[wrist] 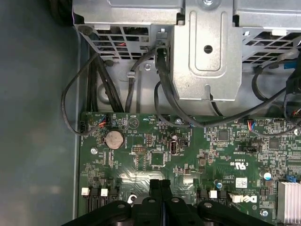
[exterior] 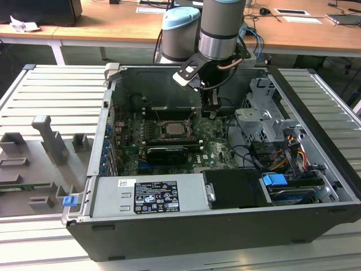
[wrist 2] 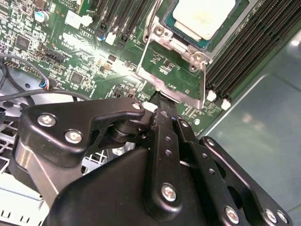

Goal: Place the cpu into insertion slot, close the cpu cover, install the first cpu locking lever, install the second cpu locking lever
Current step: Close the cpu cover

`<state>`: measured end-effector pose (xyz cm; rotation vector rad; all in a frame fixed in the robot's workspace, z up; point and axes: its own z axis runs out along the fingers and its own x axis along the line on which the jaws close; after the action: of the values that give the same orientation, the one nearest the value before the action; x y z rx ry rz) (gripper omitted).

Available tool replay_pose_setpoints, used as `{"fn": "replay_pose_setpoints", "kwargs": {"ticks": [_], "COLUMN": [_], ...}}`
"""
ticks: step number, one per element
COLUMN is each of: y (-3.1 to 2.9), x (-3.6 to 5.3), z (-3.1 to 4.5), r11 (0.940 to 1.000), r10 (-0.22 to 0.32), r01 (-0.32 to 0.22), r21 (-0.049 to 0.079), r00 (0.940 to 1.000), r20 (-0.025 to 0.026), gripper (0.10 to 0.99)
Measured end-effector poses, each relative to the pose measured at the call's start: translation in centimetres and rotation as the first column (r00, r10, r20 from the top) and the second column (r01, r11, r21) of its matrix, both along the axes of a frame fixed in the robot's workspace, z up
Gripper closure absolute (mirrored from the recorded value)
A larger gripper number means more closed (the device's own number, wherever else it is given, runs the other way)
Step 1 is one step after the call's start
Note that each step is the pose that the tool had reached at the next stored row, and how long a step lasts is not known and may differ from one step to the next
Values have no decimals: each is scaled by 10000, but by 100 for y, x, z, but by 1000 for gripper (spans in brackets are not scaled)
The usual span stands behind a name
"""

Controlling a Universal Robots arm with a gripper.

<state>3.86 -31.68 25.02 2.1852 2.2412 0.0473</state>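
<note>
Second wrist view shows the gripper [wrist 2: 159, 96] with fingers pressed together, holding nothing, its tip right at the edge of the cover [wrist 2: 170, 87]. The cover stands tilted up from the slot [wrist 2: 241, 13], where the cpu [wrist 2: 204, 16] lies.

I see a grey metal power-supply box [exterior: 149, 195] low in the exterior view's middle, with a blue plastic clip [exterior: 275, 182] to its right. Grey plastic blocks [exterior: 51, 141] stand on the ribbed grey table [exterior: 34, 90] at the exterior view's left.
</note>
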Motion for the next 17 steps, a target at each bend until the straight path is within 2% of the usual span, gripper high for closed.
{"fn": "replay_pose_setpoints", "kwargs": {"ticks": [12,17], "y": [0,0], "x": [-83,-148], "z": [0,0], "r11": [10000,10000], "r10": [-1,0], "r01": [1,0], "r21": [0,0], "r00": [10000,10000], "r20": [0,0], "gripper": [980,980]}}
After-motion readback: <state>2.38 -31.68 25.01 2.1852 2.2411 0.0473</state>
